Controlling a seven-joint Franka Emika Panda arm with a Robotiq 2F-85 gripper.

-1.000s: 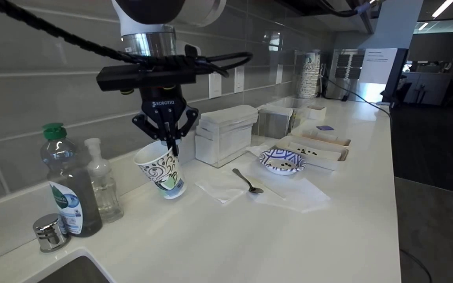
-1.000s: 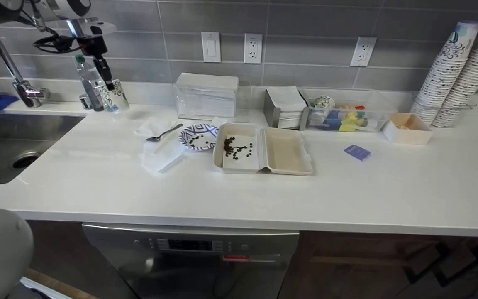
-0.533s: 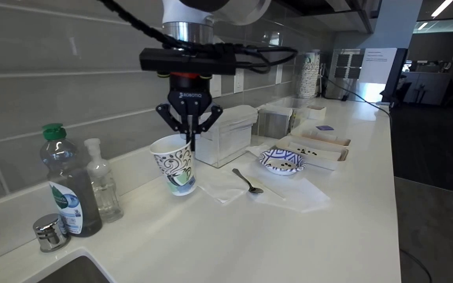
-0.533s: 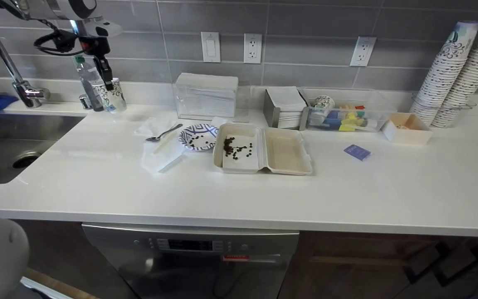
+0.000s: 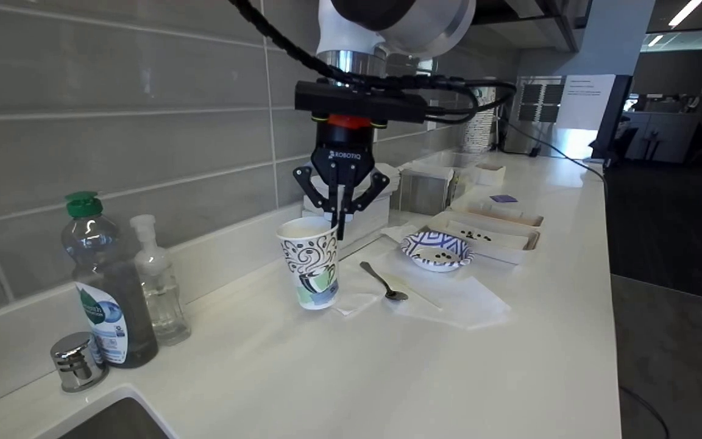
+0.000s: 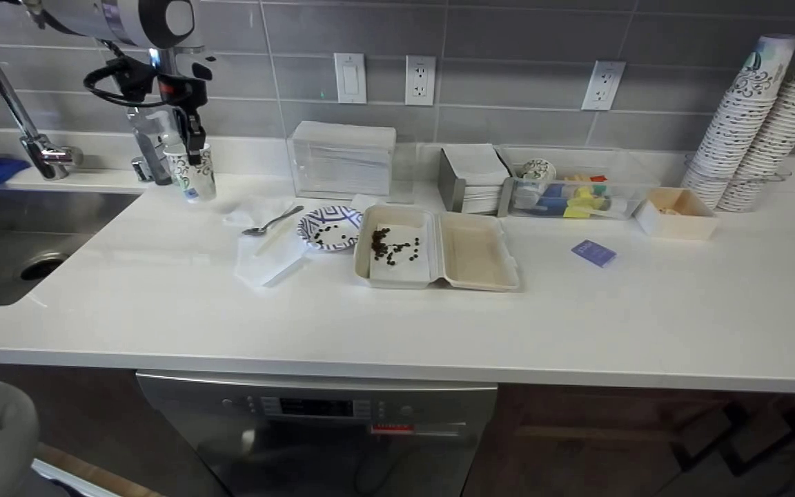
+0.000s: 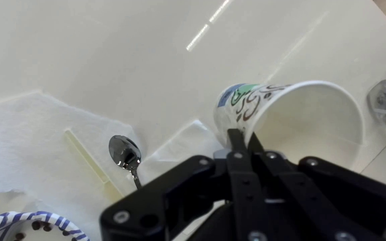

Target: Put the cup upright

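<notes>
Spoon (image 5: 396, 296) on napkin (image 5: 470, 305) — between cup (image 5: 311, 262) and bowl (image 5: 439, 264), clamshell (image 6: 478, 255) beside bowl

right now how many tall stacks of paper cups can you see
2, both near the right edge in an exterior view: the left stack next to a small open box, and the right stack beside it, partly cut off. More could be out of frame.

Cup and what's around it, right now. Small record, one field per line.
target: cup, mouth up, roughly upright
grip: gripper shut on the cup's wall, one finger inside, one outside
base: can't tell whether it touches the counter
utensil: spoon, lying between cup and bowl
bowl contents: dark bits
bottles: green-capped bottle next to pump bottle
task status: probably close to done; cup not yet released
</notes>
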